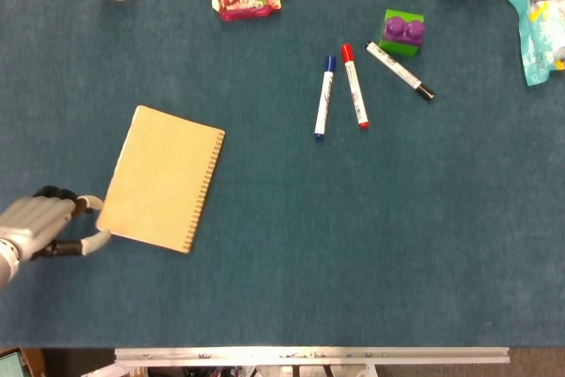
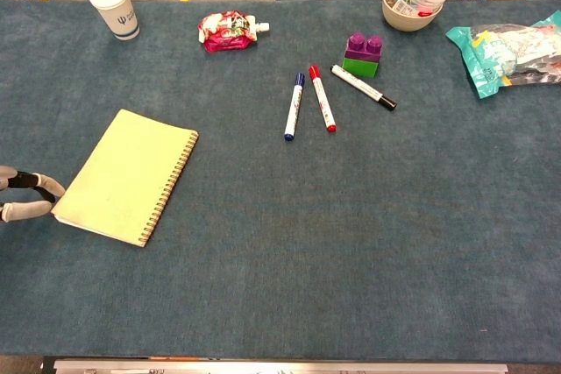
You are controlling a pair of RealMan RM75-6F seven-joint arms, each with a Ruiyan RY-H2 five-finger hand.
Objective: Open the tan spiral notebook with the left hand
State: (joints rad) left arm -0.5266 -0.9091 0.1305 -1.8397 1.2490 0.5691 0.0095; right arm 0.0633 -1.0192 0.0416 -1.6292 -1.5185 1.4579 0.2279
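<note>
The left hand [image 1: 40, 225] is reaching in low from the left edge of the head view, its fingers [image 2: 26, 194] spreading apart and pointing rightward with nothing between them, showing in the chest view only as fingertips, while no right hand is showing in either view.

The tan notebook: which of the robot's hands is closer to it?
Left. The left hand is at the outer edge of the tan spiral notebook, opposite the spiral, its fingertips at the cover. The right hand is in neither view.
</note>
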